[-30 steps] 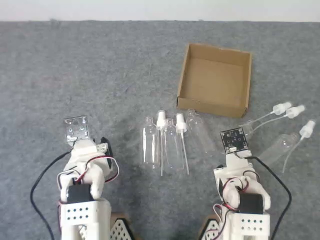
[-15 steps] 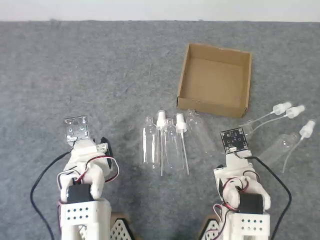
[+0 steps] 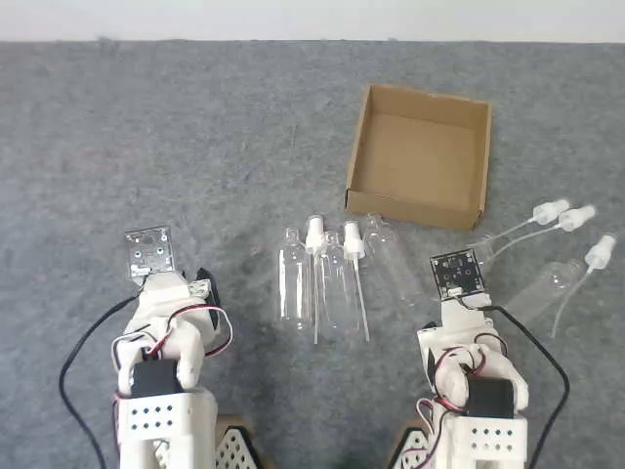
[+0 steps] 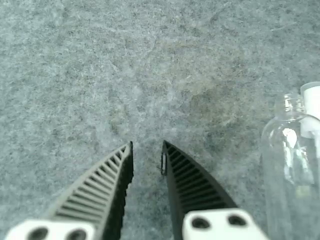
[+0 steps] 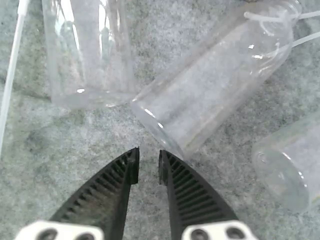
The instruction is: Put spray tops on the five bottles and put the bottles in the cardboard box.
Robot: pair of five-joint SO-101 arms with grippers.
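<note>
Three clear bottles (image 3: pixel 337 281) without tops lie side by side mid-table, with two white spray tops (image 3: pixel 314 234) resting across them. Two more bottles (image 3: pixel 547 283) lie to the right, beside three loose spray tops (image 3: pixel 578 217). The open cardboard box (image 3: pixel 391 201) stands behind with nothing in it. My left gripper (image 4: pixel 147 146) hovers low over bare carpet, jaws almost together and holding nothing; one bottle (image 4: pixel 287 165) lies off to its side. My right gripper (image 5: pixel 148 151) is likewise nearly closed and holds nothing, just short of the base of a lying bottle (image 5: pixel 215 85).
Grey carpet (image 3: pixel 146 147) covers the whole table. The left arm's base (image 3: pixel 161 410) and the right arm's base (image 3: pixel 469 420) sit at the near edge. A thin dip tube (image 5: pixel 12 65) lies beside the bottles ahead of the right gripper.
</note>
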